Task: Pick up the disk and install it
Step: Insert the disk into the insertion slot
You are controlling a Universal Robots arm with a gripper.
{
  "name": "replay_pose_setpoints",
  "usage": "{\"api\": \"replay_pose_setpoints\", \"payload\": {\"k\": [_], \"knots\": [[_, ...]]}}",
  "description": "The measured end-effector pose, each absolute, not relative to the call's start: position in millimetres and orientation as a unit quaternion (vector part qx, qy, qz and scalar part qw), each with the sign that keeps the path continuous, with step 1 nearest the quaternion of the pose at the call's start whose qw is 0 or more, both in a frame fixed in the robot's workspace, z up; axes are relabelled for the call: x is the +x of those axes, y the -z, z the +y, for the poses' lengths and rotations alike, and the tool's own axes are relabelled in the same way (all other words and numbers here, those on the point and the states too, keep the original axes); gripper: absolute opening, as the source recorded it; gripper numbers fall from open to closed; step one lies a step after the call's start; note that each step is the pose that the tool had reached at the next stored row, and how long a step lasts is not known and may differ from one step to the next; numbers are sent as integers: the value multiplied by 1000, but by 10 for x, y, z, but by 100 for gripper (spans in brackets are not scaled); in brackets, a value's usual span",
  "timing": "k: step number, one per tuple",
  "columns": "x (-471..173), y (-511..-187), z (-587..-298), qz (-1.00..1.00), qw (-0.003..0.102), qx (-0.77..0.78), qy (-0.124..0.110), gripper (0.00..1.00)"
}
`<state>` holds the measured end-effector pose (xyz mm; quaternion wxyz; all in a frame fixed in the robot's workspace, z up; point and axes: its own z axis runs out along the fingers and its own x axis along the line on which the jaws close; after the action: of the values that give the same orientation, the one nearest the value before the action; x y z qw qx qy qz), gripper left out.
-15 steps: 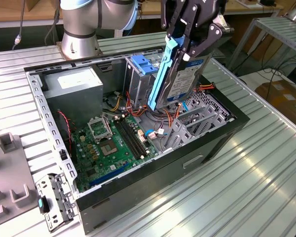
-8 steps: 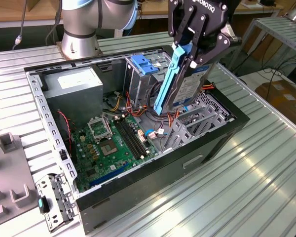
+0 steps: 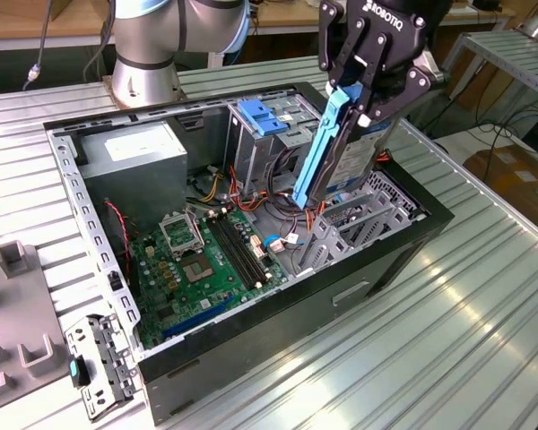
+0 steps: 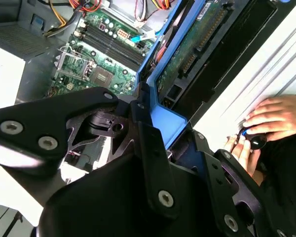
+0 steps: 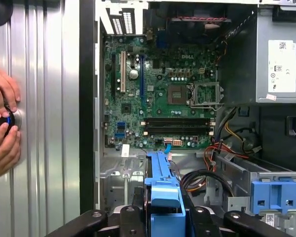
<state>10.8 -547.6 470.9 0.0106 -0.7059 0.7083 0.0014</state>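
Gripping the disk (image 3: 348,157) across its thickness, the black metal gripper (image 3: 363,103) had its jaws clamped tight on it, one finger pressed against a smooth blue plastic side rail. The dark, flat, rectangular disk hung steeply tilted, its lower end down inside the open computer case (image 3: 403,260), just above the grey punched-metal cage (image 3: 359,224) at the exterior view's right. A green motherboard (image 3: 206,260) lay flat on the case floor, near a plain grey metal box (image 3: 134,161). The case sat on a ribbed aluminium table (image 3: 484,340). In the first wrist view a person's hands (image 5: 2,123) cupped a small round knob (image 5: 11,120) on that table.
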Motion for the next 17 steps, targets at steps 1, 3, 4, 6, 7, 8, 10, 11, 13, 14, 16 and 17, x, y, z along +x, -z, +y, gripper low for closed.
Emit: {"api": "replay_pose_setpoints", "payload": {"k": [1, 3, 4, 6, 7, 8, 10, 11, 13, 14, 16, 17], "knots": [[119, -4704, -5496, 708, 11, -706, -1, 37], [151, -4689, -5561, 708, 11, -706, -1, 37], [167, -4682, -5590, 708, 11, -706, -1, 37], [213, -4671, -5630, 708, 10, -706, -2, 37], [248, -4666, -5638, 708, 10, -706, -2, 37], [293, -4659, -5642, 708, 10, -706, -2, 37], [367, -4649, -5646, 708, 10, -706, -2, 37], [403, -4645, -5647, 708, 10, -706, -2, 37], [477, -4633, -5647, 708, 10, -706, -2, 37], [494, -4628, -5647, 708, 9, -706, -2, 37], [494, -4626, -5648, 708, 9, -706, -2, 37], [495, -4624, -5648, 708, 10, -706, -2, 37]]}}
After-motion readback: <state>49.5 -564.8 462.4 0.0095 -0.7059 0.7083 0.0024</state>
